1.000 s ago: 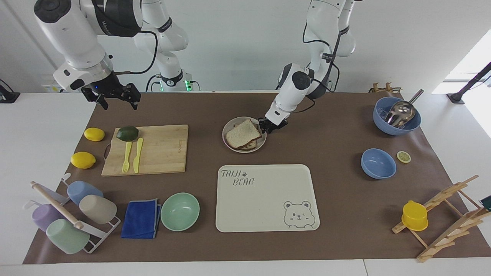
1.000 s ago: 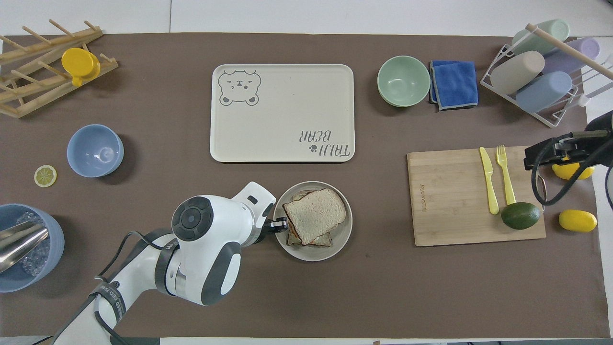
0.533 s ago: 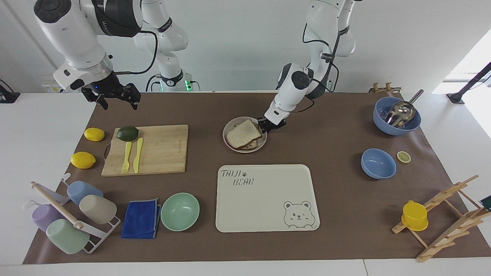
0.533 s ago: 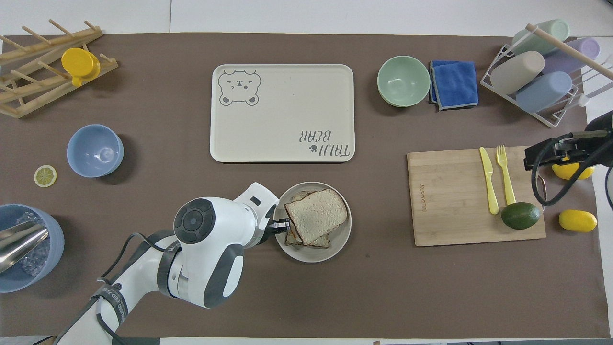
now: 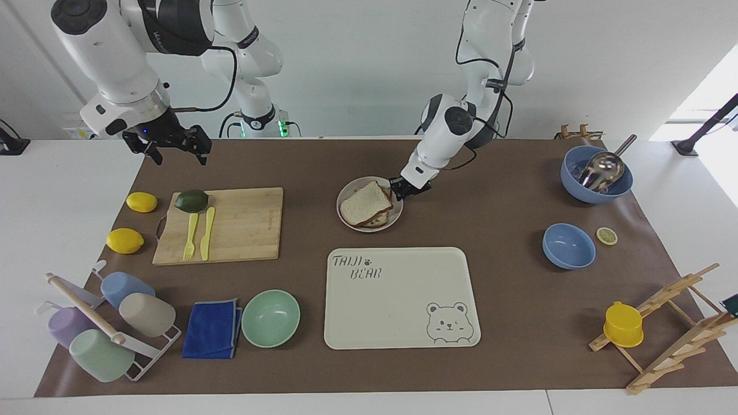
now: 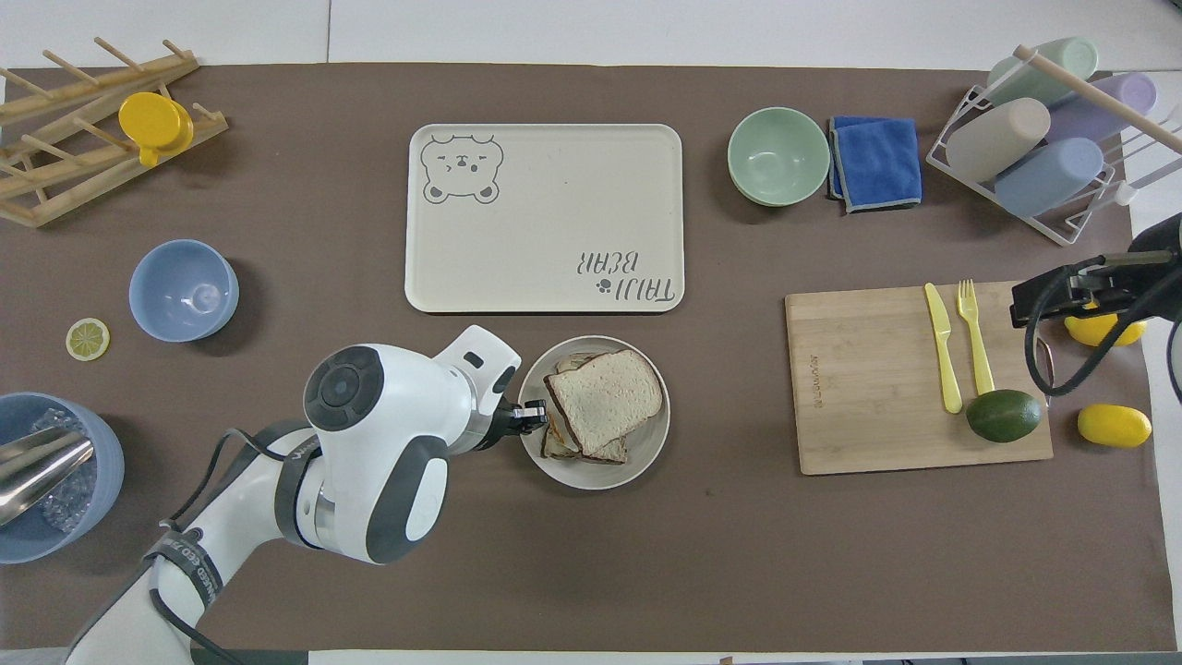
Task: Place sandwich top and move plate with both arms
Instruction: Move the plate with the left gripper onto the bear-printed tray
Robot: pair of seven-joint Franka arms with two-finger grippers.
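You see the sandwich top (image 5: 363, 202) (image 6: 608, 395), a pale speckled slice with a brown crust, lying tilted on the stack of sandwich layers in the plate (image 5: 347, 221) (image 6: 591, 474). Its domed edge points toward the right arm's end of the tabletop, and one corner overhangs the layers beneath. The plate is small, round, beige-grey and shallow. It sits around the middle of the tabletop, somewhat nearer the robots' edge than the edge farthest from them, about midway between the two arms' ends.
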